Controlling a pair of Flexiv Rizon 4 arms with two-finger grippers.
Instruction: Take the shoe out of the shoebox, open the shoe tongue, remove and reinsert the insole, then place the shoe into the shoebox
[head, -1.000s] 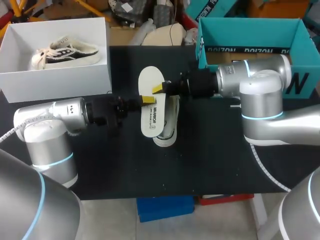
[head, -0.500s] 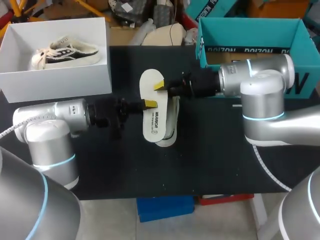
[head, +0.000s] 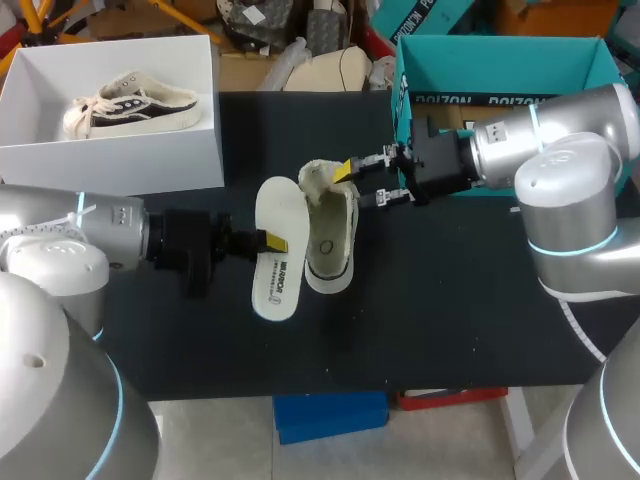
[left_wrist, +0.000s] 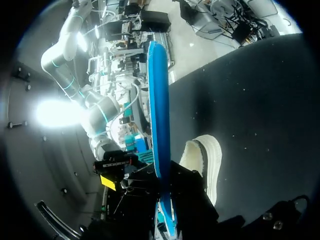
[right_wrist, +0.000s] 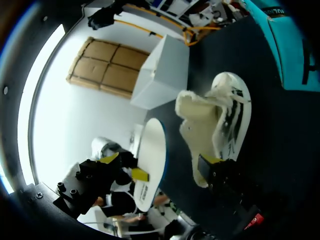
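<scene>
— While the left gripper (head: 268, 240) is holding that insole (head: 275, 265), where is the shoe (head: 333, 245) lying?

— It is sitting sole-down on the black table (head: 450, 300), just beside the insole, on the side toward the right arm. The insole is completely out of it. Whether the two are touching, I cannot tell.

— Are the left fingers really biting on it?

— I am reading it so. One yellow tip is lying across the insole's upper face in the head view. In the left wrist view the insole is running edge-on between the fingers, so they are clamping it from both sides.

— And the right gripper (head: 352, 185)?

— It is wide open above the shoe, by the fluffy tongue (head: 318, 180), which is standing raised. It is not pinching the tongue. Whether it is propping it, I cannot tell.

— So which step are we in?

— I am judging it as mid-insole: removal is done, reinsertion is not yet begun.

— What is the next move asking for?

— Probably carrying the insole away from the shoe, toward the table on the left. Once the insole is back in, the shoe is going into a box. That is likely the white box (head: 110, 170), where a second shoe (head: 130, 103) is lying, though a teal box (head: 500, 60) is standing by the right arm.
</scene>
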